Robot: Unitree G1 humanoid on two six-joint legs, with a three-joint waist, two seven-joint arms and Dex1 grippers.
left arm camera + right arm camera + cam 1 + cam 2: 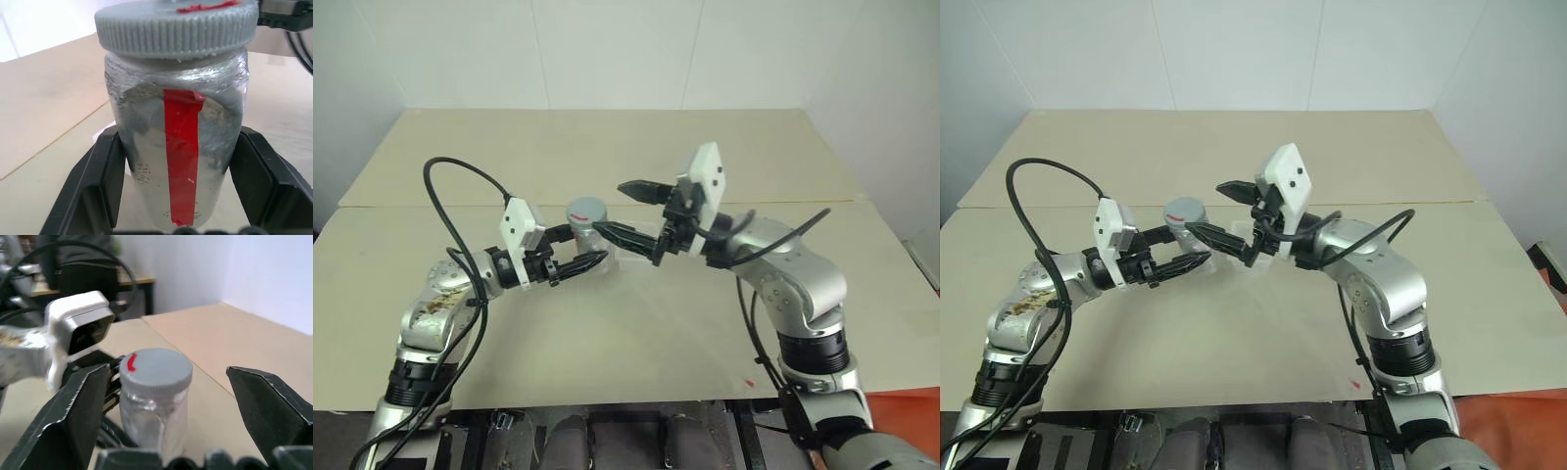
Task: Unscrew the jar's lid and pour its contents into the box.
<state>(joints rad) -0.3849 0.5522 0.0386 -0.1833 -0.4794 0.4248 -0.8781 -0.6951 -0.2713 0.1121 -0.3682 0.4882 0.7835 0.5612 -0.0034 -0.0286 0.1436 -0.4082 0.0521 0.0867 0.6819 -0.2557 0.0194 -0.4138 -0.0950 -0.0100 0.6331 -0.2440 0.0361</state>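
Left gripper (597,262) clamps the jar (181,161); right gripper (625,210) is spread beside the lid (155,369). Center it around the lid, then close and twist.

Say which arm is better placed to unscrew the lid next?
Right. The left gripper is shut on the jar, holding it upright. The right gripper is open, its fingers beside the grey lid, so it likely only has to move in around it, close and twist.
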